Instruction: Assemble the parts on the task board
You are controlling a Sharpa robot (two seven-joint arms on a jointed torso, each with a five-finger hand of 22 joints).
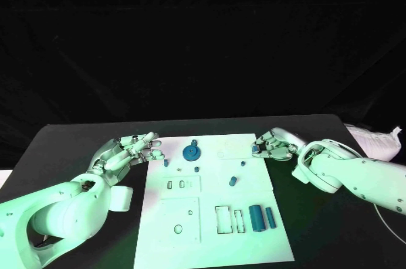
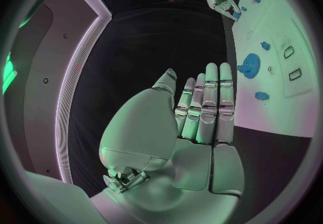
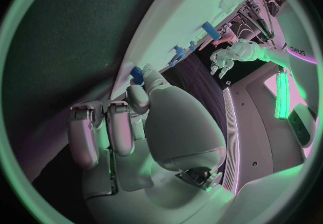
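A: How is the left hand (image 1: 127, 153) posed?
B: Fingers straight, side by side, holding nothing, just left of the task board (image 1: 212, 222).
A: The right hand (image 1: 275, 145)?
B: At the board's far right corner, fingers curled around a small blue part (image 3: 137, 71). Other parts lie on the board.

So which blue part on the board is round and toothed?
The gear at the task board's far end; the other blue parts are small pegs or straight blocks.

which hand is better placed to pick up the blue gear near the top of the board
Probably the left. The left hand sits open at the task board's left edge, level with the blue gear and close beside it. The right hand is at the far right edge, fingers curled, farther from the gear.
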